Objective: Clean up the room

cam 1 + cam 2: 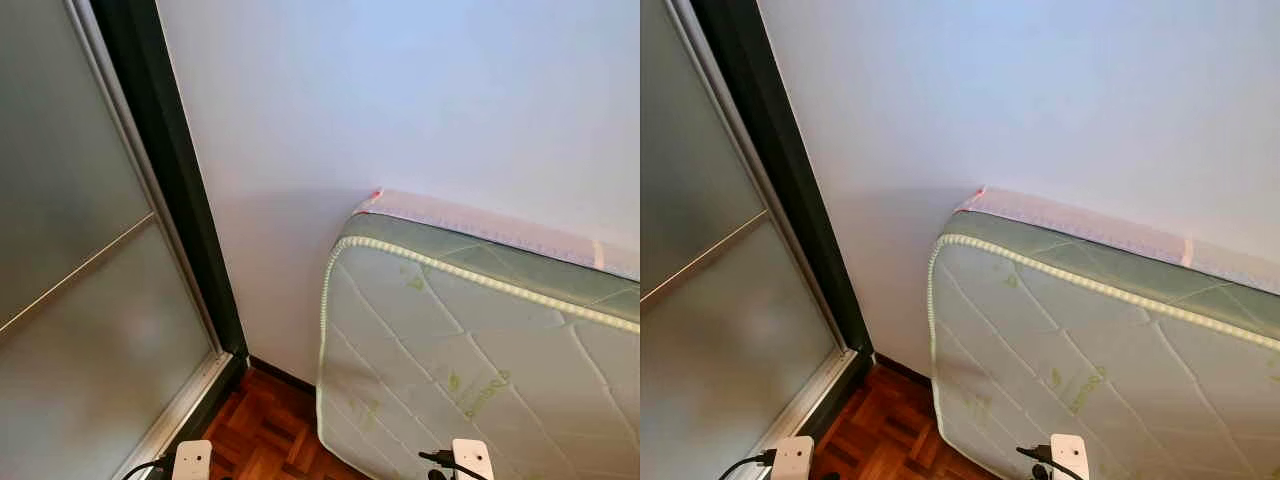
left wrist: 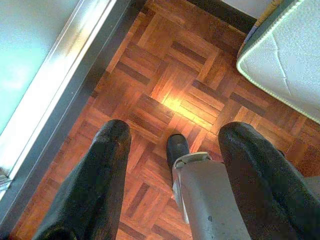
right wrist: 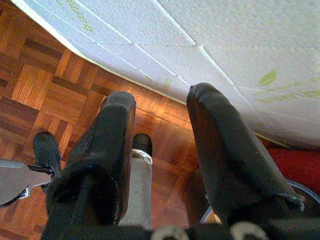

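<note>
From where I stand, the sliding door is on the left, then bare wall, then a mattress leaning against it on the parquet floor. The left gripper hangs with its fingers wide, holding nothing; the right gripper likewise, just beside the mattress. A round-rimmed container and something red are partly in sight, so I'd turn slowly, keeping clear of the mattress.

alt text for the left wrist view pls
The left gripper hangs open over the reddish-brown parquet floor, its two black fingers apart. A white quilted mattress with green piping sits at one corner, a frosted sliding door with metal track along the opposite edge.
</note>
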`<state>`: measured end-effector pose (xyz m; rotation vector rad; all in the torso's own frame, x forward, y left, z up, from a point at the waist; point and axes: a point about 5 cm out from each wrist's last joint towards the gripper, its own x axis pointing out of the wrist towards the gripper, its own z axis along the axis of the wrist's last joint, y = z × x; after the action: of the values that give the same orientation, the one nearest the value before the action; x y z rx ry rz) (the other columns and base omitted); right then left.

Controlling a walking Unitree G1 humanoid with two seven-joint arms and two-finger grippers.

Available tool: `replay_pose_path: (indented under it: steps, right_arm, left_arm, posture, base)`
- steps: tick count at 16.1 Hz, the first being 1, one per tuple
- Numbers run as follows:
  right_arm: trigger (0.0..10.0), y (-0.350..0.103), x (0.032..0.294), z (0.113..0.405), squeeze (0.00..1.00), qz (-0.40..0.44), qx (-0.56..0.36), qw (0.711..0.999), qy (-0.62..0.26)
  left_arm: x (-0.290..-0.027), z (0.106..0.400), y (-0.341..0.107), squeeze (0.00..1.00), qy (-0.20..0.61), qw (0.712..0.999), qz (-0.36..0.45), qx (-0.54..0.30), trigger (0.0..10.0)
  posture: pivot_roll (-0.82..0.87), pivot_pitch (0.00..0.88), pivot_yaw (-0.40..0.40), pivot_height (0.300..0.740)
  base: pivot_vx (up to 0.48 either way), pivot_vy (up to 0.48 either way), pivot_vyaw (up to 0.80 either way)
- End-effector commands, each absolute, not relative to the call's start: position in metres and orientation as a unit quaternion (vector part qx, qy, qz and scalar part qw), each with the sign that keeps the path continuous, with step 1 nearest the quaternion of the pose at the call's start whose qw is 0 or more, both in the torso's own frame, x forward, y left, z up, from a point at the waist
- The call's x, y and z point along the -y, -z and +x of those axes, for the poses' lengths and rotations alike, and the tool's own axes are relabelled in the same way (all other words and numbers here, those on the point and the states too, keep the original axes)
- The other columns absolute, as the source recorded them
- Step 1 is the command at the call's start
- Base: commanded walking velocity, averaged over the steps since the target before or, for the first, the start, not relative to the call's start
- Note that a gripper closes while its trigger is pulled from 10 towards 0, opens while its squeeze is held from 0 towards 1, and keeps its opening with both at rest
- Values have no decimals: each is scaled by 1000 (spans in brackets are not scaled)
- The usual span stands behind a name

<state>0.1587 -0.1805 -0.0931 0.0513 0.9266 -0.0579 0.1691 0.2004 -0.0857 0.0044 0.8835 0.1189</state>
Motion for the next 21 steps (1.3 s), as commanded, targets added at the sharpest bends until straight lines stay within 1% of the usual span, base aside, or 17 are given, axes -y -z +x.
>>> replay_pose_path:
  steps: [1,8,12,18,20,21]
  right_arm:
    - [10000,93,182,158,0,28,-449,893,33]
    - [10000,93,182,158,0,28,-449,893,33]
    - [10000,93,182,159,0,30,-442,896,35]
    - [10000,92,182,160,0,35,-433,900,36]
    - [10000,85,182,165,0,69,-376,922,58]
    - [10000,82,182,168,0,85,-350,931,58]
  left_arm:
    - [-201,167,87,0,-60,899,6,-434,10000]
    - [-203,169,86,0,-59,901,12,-430,10000]
    - [-203,171,84,0,-57,907,23,-417,10000]
    - [-203,171,83,0,-58,908,19,-414,10000]
    - [-208,180,77,0,-66,921,22,-383,10000]
    - [-210,194,68,0,-68,935,17,-349,10000]
  posture:
    - [-6,0,-25,740]
    - [-5,0,-22,740]
    - [-3,0,-23,740]
    - [-3,0,-23,740]
    - [-1,0,-22,740]
    - [-4,0,-22,740]
  base:
    - [0,0,0]
    - [0,0,0]
    - [0,0,0]
    - [0,0,0]
    - [0,0,0]
    - [0,0,0]
